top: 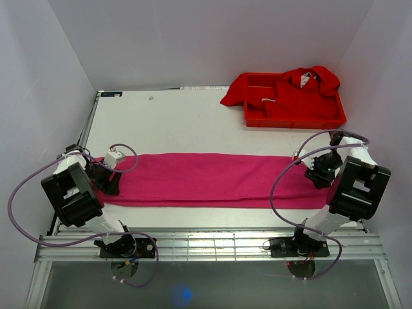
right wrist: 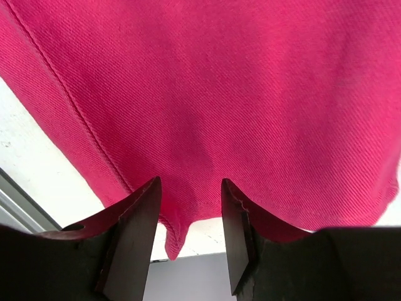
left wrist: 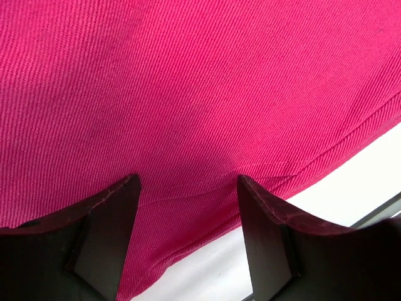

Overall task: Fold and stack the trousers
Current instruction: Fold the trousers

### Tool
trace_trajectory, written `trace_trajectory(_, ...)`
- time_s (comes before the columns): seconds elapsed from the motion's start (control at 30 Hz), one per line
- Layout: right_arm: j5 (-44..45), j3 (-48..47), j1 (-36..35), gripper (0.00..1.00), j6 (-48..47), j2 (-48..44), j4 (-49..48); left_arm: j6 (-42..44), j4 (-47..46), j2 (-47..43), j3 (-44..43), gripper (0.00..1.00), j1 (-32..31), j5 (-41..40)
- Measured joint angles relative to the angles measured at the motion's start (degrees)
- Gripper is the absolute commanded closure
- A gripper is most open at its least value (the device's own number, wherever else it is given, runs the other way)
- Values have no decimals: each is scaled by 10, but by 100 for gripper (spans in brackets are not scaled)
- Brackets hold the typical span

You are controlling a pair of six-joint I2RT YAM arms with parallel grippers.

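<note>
Seemingly the lengthwise fold is done and the crosswise one is about to begin. From the top view the trousers (top: 212, 179) lie as one long flat band across the table (top: 174, 116), with the left gripper (top: 105, 182) at their left end and the right gripper (top: 320, 175) at their right end; the red tray (top: 293, 121) sits well apart at the far right. In the left wrist view the fingers (left wrist: 113, 213) stand wide apart just above the cloth, a stitched hem and the near edge running between them, and nothing is pinched. In the right wrist view the fingers (right wrist: 141, 213) stand at a narrower gap, unclosed, with a small puckered corner (right wrist: 178, 241) of the trousers between them; whether the pads already touch the cloth is hard to tell. My judgement is that each arm next needs to close on its end and carry one end over to the other.
</note>
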State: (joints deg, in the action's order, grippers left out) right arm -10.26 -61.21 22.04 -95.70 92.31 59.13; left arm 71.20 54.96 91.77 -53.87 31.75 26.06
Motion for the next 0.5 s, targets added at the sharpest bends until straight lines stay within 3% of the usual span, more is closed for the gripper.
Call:
trace_trajectory(0.13,18,17,3,67,-23,5,0,-7,-2,0,0,27,-1,-3)
trace_trajectory(0.27,28,32,10,92,-42,3,4,-10,-7,0,0,30,-1,-9)
trace_trajectory(0.5,28,34,34,92,-71,-58,22,-17,-21,-1,7,30,-1,-11)
